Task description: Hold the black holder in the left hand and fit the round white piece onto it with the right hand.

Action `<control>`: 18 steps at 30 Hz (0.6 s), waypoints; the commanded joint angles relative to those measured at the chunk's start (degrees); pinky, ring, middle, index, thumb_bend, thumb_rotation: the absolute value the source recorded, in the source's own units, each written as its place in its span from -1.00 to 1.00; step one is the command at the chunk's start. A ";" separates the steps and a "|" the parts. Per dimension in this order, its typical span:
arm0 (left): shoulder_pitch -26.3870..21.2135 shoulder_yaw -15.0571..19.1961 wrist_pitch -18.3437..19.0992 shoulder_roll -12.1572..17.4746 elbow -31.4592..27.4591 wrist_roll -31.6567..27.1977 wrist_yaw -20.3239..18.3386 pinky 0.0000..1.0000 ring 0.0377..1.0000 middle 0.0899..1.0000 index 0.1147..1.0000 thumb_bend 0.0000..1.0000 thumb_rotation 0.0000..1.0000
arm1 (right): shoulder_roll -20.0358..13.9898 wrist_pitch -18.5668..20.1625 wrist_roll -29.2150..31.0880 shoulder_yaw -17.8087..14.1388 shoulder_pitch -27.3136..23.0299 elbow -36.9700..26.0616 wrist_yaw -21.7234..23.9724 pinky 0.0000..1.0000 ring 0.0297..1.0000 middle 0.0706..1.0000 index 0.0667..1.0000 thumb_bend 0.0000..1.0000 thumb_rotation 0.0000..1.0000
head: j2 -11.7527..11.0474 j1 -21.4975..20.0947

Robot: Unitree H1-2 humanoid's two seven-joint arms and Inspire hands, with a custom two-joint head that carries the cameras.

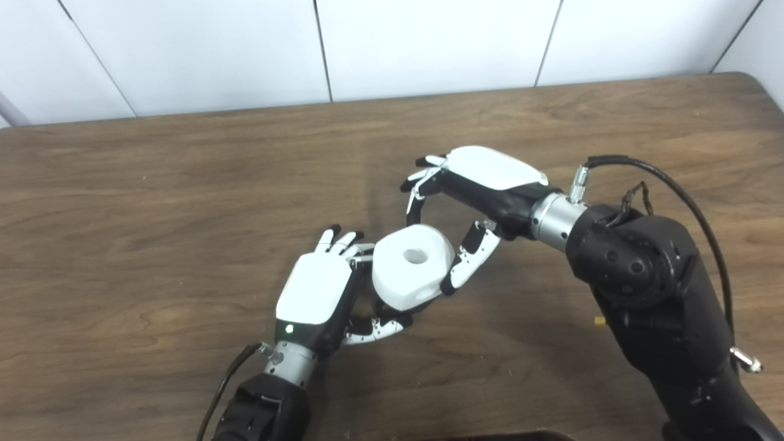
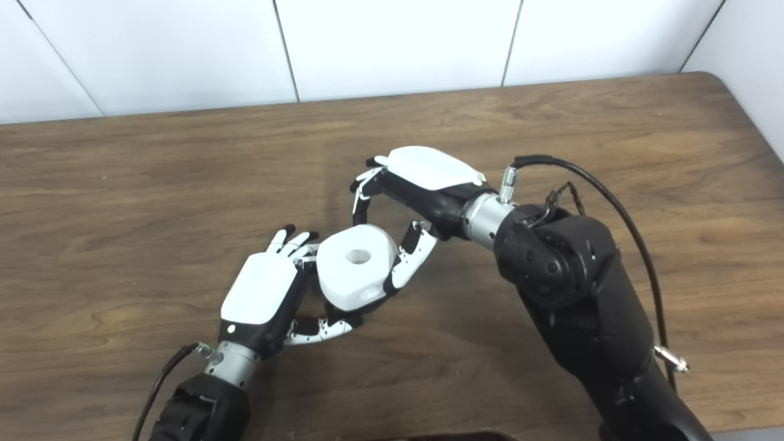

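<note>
While the left hand (image 1: pixel 313 294) curls round the near and left side of the round white piece (image 1: pixel 411 266), I cannot see the black holder under it. On the right, the right hand (image 1: pixel 471 196) is half open, its thumb touching the piece. A push there could tip the piece onto the desk (image 1: pixel 153 202).

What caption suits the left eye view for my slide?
Two robot hands meet over a wooden table: left hand and right hand around a round white piece.
</note>
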 commanded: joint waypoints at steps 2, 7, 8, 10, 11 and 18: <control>-0.52 -0.38 -0.42 -0.21 -0.62 0.28 -0.22 1.00 0.80 0.55 -0.16 0.04 -0.90 | -0.15 -0.94 -0.02 0.24 -0.49 -0.67 -1.03 1.00 0.95 0.69 -0.11 0.05 -0.74 | 0.08 0.00; -0.51 -0.39 -0.29 -0.18 -0.73 0.47 -0.37 1.00 0.80 0.55 -0.16 0.04 -0.90 | -0.30 -0.91 0.46 0.32 -0.09 -0.71 -1.48 1.00 0.94 0.68 -0.11 0.05 -0.74 | 0.20 0.12; -0.52 -0.39 -0.29 -0.15 -0.73 0.54 -0.37 1.00 0.80 0.54 -0.16 0.04 -0.90 | -0.29 -0.91 0.48 0.38 0.01 -0.71 -1.55 1.00 0.95 0.68 -0.11 0.05 -0.74 | 0.19 0.08; -0.55 -0.39 -0.15 -0.13 -0.82 0.63 -0.63 1.00 0.80 0.55 -0.16 0.04 -0.90 | -0.34 -0.96 0.44 0.59 0.18 -0.71 -1.59 1.00 0.95 0.67 -0.11 0.05 -0.74 | 0.26 0.07; -0.54 -0.36 -0.11 -0.14 -0.89 0.61 -0.70 1.00 0.80 0.55 -0.16 0.04 -0.90 | -0.36 -0.92 0.27 0.76 0.22 -0.77 -1.46 1.00 0.95 0.67 -0.11 0.05 -0.74 | 0.30 0.04; -0.59 -0.34 -0.20 -0.22 -1.06 0.42 -0.61 1.00 0.80 0.54 -0.16 0.04 -0.90 | -0.89 -0.56 -0.14 1.40 0.62 -1.03 -0.58 1.00 0.95 0.67 -0.11 0.05 -0.74 | 0.33 -0.04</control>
